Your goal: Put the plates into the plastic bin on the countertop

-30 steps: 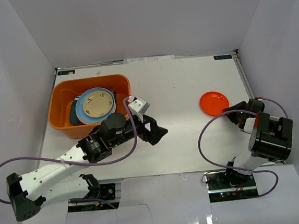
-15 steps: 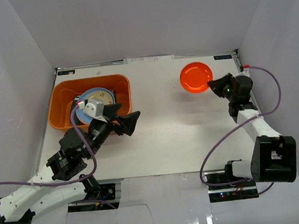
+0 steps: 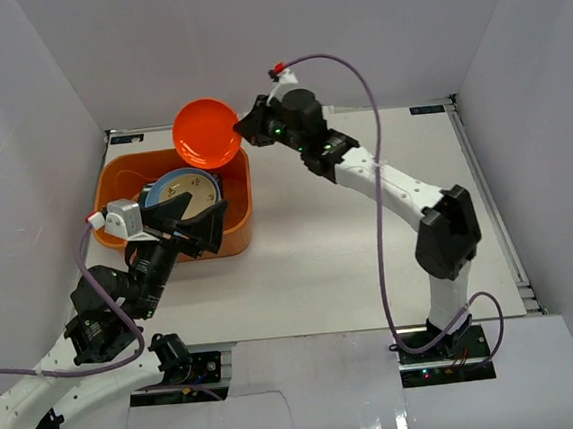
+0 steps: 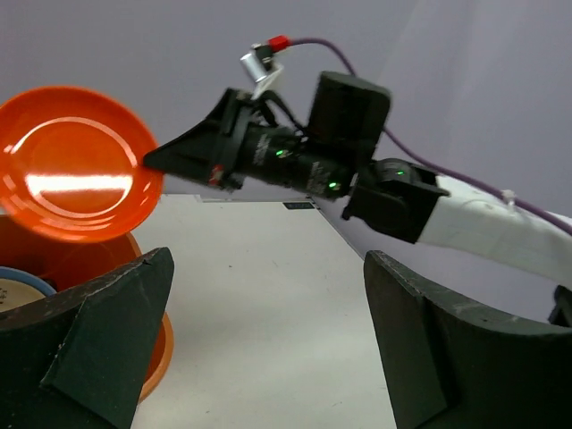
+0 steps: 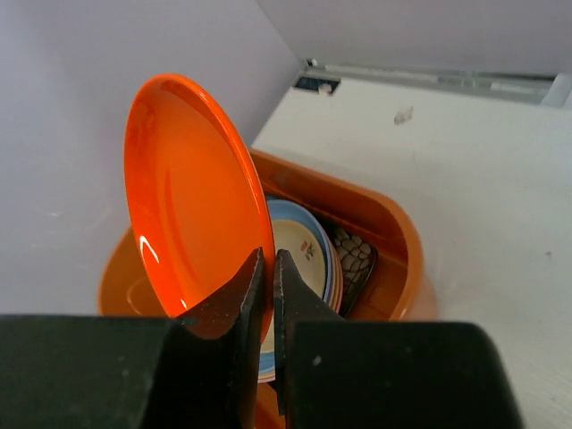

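The right gripper [image 5: 271, 268] is clamped on the rim of a round glossy orange plate [image 5: 192, 197]. Below it sits the large orange plastic bin [image 5: 398, 246] holding stacked plates [image 5: 299, 241], perhaps four. The left gripper [image 4: 268, 304] stands wide apart high up near the bin.

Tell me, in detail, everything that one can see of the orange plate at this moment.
The orange plate is round, glossy, plastic-looking, with a shallow well and raised rim. It hangs in the air, tilted nearly on edge, near the far side of the plastic bin, which holds the stacked plates. The right gripper is shut on its rim; nothing else touches it.
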